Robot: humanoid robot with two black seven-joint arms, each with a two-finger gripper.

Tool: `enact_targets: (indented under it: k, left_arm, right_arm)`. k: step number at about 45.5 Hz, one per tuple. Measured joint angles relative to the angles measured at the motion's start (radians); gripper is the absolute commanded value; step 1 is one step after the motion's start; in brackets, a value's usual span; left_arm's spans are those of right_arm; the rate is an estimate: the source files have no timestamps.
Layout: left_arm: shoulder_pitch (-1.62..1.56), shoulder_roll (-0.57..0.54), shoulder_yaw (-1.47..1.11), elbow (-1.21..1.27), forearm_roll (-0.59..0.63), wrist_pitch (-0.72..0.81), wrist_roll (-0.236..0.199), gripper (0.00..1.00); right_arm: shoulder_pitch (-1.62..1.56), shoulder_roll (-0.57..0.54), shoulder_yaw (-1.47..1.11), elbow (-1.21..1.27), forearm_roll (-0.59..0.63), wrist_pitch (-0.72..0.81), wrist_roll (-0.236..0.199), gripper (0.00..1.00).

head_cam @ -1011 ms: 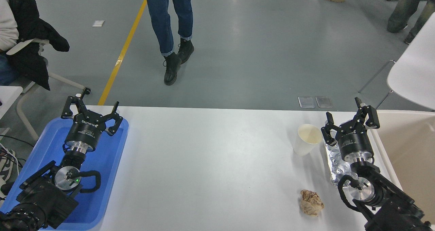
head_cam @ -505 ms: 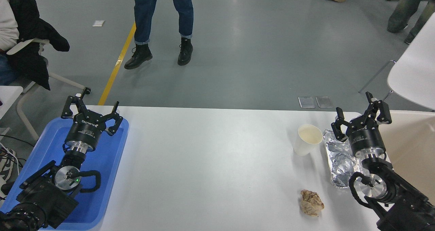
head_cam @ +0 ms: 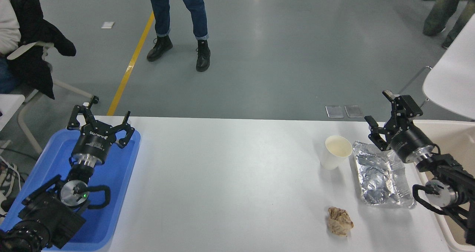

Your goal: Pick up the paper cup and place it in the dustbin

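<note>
Claw (head_cam: 384, 114) on my right arm hung wide open and empty at the far right of the white table (head_cam: 230, 177), above the far end of the foil tray (head_cam: 378, 177). Right of it sat the big beige bin (head_cam: 454, 148). Left of the tray, just beside it, the paper cup (head_cam: 336, 152) stood upright. I judged it light, thin and easily crushed, best pinched gently across its middle wall.

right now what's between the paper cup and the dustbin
In the head view, the foil tray lies between the paper cup and the dustbin, with the right gripper above its far end.
</note>
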Motion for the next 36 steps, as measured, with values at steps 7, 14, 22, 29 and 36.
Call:
enact_targets:
  k: [7,14,22,29,36]
  left_arm:
    - [0.0,0.0,0.0,0.0,0.0,0.0,0.0,1.0]
    - [0.0,0.0,0.0,0.0,0.0,0.0,0.001,1.0]
    - [0.0,0.0,0.0,0.0,0.0,0.0,0.001,1.0]
    - [0.0,0.0,0.0,0.0,0.0,0.0,0.001,1.0]
    - [0.001,0.0,0.0,0.0,0.0,0.0,0.001,1.0]
  right_arm:
    - [0.178,-0.062,-0.329,0.032,0.045,0.005,0.0,1.0]
    - [0.384,-0.09,-0.669,0.08,0.07,0.039,-0.001,1.0]
    - [0.676,-0.082,-1.061,0.179,0.08,0.127,-0.001,1.0]
    - [0.905,-0.036,-1.339,0.264,0.08,0.244,-0.003,1.0]
    - [1.074,0.062,-1.518,0.314,0.045,0.377,-0.074,1.0]
